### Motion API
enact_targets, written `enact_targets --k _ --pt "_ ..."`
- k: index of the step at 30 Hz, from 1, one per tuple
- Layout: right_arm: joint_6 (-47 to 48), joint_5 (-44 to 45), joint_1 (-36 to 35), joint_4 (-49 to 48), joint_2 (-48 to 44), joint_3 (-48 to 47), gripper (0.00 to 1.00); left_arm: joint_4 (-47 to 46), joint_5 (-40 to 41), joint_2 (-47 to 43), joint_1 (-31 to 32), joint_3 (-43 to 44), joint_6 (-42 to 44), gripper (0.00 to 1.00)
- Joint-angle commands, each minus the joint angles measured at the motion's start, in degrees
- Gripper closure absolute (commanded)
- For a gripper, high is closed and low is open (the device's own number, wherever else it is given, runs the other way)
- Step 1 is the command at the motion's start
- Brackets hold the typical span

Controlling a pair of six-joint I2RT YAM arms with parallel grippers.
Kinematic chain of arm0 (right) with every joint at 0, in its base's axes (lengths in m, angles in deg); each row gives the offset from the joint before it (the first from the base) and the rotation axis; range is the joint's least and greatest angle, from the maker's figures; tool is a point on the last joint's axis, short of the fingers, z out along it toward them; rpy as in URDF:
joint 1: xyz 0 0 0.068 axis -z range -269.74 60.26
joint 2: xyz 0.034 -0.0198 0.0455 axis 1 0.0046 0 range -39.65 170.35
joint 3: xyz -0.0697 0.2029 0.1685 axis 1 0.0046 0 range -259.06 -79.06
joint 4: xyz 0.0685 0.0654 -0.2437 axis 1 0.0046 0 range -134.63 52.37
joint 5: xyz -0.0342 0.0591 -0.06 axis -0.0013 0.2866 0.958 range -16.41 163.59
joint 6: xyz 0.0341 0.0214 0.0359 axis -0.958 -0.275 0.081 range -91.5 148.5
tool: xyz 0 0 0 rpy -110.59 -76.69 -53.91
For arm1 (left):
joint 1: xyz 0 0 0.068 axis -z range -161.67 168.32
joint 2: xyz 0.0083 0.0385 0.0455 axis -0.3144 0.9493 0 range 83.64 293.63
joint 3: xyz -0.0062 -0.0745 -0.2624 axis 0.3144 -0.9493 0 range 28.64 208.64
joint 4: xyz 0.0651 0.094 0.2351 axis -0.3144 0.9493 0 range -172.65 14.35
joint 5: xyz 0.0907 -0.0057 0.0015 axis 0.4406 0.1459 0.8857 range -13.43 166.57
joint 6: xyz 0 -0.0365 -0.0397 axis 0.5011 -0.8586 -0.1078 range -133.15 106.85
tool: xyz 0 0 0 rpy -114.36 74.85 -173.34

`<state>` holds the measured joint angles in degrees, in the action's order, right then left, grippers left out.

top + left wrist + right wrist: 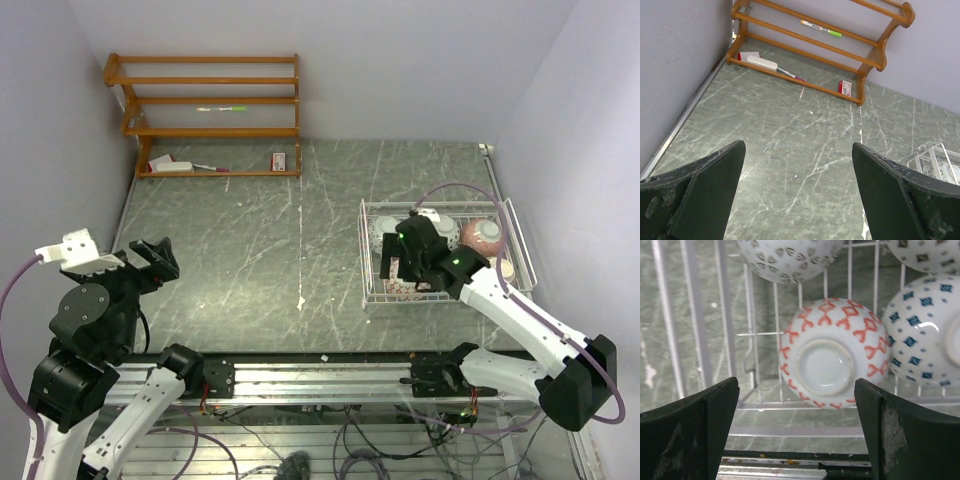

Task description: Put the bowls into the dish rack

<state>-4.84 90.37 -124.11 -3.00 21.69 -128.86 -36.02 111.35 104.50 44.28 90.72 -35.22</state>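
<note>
Right end effector (796, 385) spread wide; red-patterned bowl (832, 354) beyond, upturned in dish rack (790, 431).

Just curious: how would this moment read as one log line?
left end effector: open, over table | right end effector: open, above red bowl | red bowl: in dish rack, base showing

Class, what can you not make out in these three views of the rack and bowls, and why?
- Top view: the right arm covers the front left of the dish rack, so the bowl count is unsure.
- Right wrist view: the blue-patterned bowl is cut by the right edge, the grey-patterned bowl by the top edge.
- Left wrist view: only a dish rack corner shows; the shelf's red box is too small to read.
</note>
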Motion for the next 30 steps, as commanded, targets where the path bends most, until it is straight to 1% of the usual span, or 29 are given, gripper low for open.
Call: enact_targets --k 1,4,10,12,15,17,19,20,22,25,30 --pt "-4.5 11.6 -2.7 6.9 1.5 -1.8 0.00 -0.7 -0.6 -1.2 -0.4 -0.3 0.8 0.01" --pt "-4.3 11.6 -3.0 5.8 3.9 -1.4 0.01 -1.1 -0.3 -1.6 -0.4 -1.1 1.4 0.01" --pt "-3.7 13.8 -3.3 3.6 6.5 -1.7 0.10 -1.1 0.2 -1.4 -0.4 -1.9 1.8 0.01" --pt "-3.3 14.7 -3.3 3.1 7.0 -2.1 0.15 -1.4 0.3 -1.6 -0.4 -2.5 1.8 0.01" --pt "-2.7 15.3 -3.3 2.2 7.7 -2.8 0.26 -2.0 0.2 -1.5 -0.4 -3.1 1.8 0.01" --pt "-2.3 15.5 -3.2 1.8 8.3 -3.2 0.29 -2.2 0.1 -1.2 -0.4 -3.5 1.8 0.01" --pt "-2.1 15.5 -3.2 1.6 8.7 -3.4 0.40 -2.4 -0.1 -1.0 -0.4 -3.7 1.8 0.01" --pt "-2.1 15.5 -3.2 1.6 8.9 -3.3 0.43 -2.5 -0.1 -0.9 -0.4 -3.8 1.8 0.01" --pt "-2.1 15.4 -3.3 1.7 9.1 -3.2 0.54 -2.7 0.1 -0.8 -0.4 -3.9 1.8 0.01" --pt "-2.1 15.4 -3.2 1.9 8.7 -3.2 0.63 -2.9 0.1 -0.7 -0.4 -4.0 1.8 0.01" --pt "-1.7 15.7 -3.3 3.1 7.3 -4.8 0.71 -2.7 0.1 -0.5 -0.4 -3.7 1.8 0.01"
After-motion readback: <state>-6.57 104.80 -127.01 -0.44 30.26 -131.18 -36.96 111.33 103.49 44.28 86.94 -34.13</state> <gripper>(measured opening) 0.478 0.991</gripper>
